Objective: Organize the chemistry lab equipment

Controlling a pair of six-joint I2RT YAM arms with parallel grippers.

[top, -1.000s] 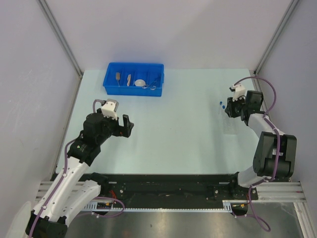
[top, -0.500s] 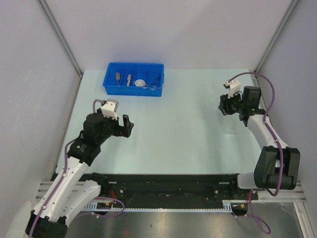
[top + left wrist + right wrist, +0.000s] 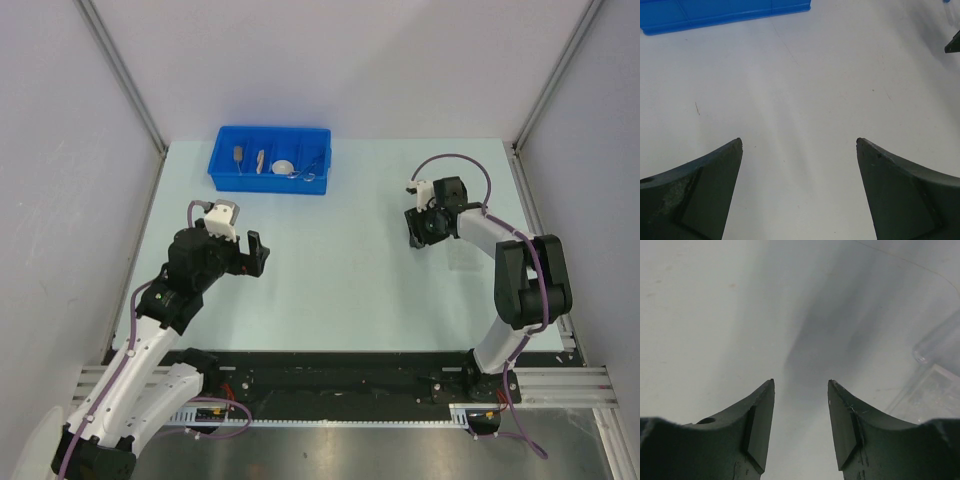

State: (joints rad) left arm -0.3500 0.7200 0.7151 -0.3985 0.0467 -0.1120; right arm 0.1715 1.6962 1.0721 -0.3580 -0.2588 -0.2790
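Blue bin [image 3: 265, 185] at upper left is seen holding wooden-handled tools [image 3: 239, 154], a white dish [image 3: 285, 167] and wire tongs [image 3: 312, 165]. Left hand [image 3: 799, 142] is spread wide, empty; right hand [image 3: 801, 382] is parted, empty. Clear rack [image 3: 935, 385], at the right-wrist frame's lower right, is judged light, brittle, slippery: best gripped by one wall.

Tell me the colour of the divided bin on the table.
Blue; the bin shows best in the top external view.

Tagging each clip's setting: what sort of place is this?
Likely an enclosed robot test cell, not a working lab: plain panel walls, a pale table, one blue bin holding small items.
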